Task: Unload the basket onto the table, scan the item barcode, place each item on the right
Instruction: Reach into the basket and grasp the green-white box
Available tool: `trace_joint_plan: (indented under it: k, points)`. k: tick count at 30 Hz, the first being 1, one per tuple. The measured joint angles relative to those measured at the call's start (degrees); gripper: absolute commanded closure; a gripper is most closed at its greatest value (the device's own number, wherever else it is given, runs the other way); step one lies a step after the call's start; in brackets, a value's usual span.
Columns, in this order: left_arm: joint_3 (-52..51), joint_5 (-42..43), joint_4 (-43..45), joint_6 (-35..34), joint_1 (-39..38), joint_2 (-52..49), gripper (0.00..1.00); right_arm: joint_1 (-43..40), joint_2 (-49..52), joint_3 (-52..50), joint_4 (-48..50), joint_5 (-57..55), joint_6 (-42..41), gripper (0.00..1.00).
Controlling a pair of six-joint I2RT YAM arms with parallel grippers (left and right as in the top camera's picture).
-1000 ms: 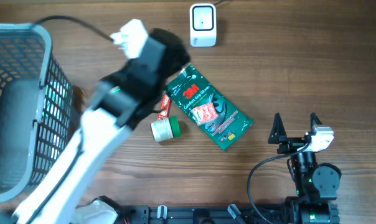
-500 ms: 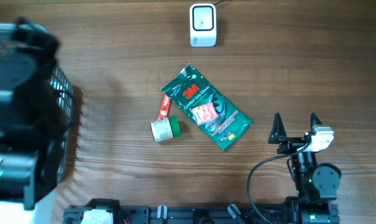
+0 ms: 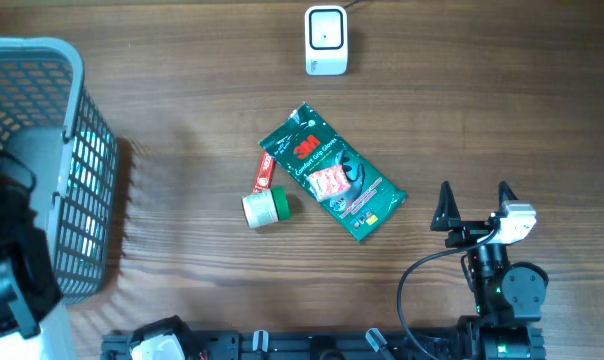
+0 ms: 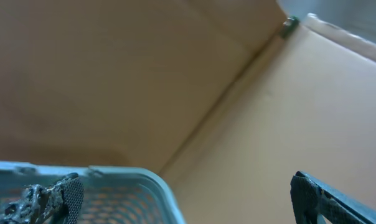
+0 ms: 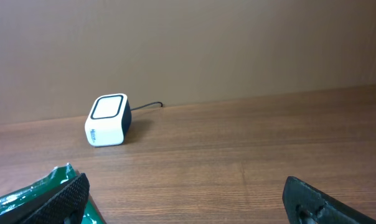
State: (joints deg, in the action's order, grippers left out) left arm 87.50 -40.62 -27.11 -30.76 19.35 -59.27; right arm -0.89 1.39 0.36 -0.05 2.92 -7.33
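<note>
Your left arm (image 3: 7, 275) shows as a dark, blurred mass at the near left edge. Its black two-finger left gripper (image 4: 187, 196) is spread wide, empty and tilted upward. Your right arm (image 3: 502, 285) sits near right, with its black right gripper (image 3: 474, 206) spread wide, empty and pointing far.

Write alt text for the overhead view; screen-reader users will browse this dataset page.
A green 3M glove packet lies at the centre of a wooden table, a small white-and-green container beside it and a white scanner beyond. A grey basket stands at the left; the right gripper rests open, empty, near the packet.
</note>
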Motion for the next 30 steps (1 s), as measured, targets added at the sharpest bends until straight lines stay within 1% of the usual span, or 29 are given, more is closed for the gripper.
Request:
trace_joint_plan:
  k: [2,4,6,8,9,11,12,16,17,25,28,30]
  points:
    - [0.11,-0.07,-2.14,0.04,3.54,-1.73,0.0,-0.02,0.0,0.0,0.0,0.0,0.0,0.0]
    - [0.35,0.52,-5.97,-1.92,6.64,-4.98,0.0,0.0,0.0,0.0,0.0,0.0,0.0,0.0]
    - [0.63,3.32,-11.8,-5.6,9.01,-8.87,0.0,-0.02,0.0,0.0,0.0,0.0,0.0,0.0]
    - [0.68,6.29,-18.88,-11.93,11.41,-13.31,0.0,-0.02,0.0,0.0,0.02,0.0,0.0,0.0]
    - [0.46,8.11,-23.23,-16.98,12.74,-16.28,0.0,-0.02,0.0,0.0,0.0,0.0,0.0,0.0]
    - [0.35,10.73,-28.48,-23.32,14.16,-19.3,0.0,-0.02,0.0,0.0,0.0,0.0,0.0,0.0]
    - [0.33,13.44,-31.87,-27.74,15.39,-21.73,0.0,-0.02,0.0,0.0,0.0,0.0,0.0,0.0]
    - [0.35,19.39,-39.1,-38.14,17.97,-27.85,0.0,0.0,0.0,0.0,0.02,0.0,0.0,0.0]
    - [0.35,20.65,-41.13,-42.93,18.38,-30.01,0.0,0.0,0.0,0.0,0.0,0.0,0.0,0.0]
    - [0.0,25.18,-49.05,-68.17,18.53,-39.69,0.0,0.0,0.0,0.0,0.0,0.0,0.0,0.0]
    - [-2.73,26.97,-49.16,-77.88,18.53,-41.05,0.0,0.0,0.0,0.0,0.0,0.0,0.0,0.0]
    - [-5.81,27.32,-47.36,-82.95,18.56,-41.31,0.0,0.0,0.0,0.0,0.0,0.0,0.0,0.0]
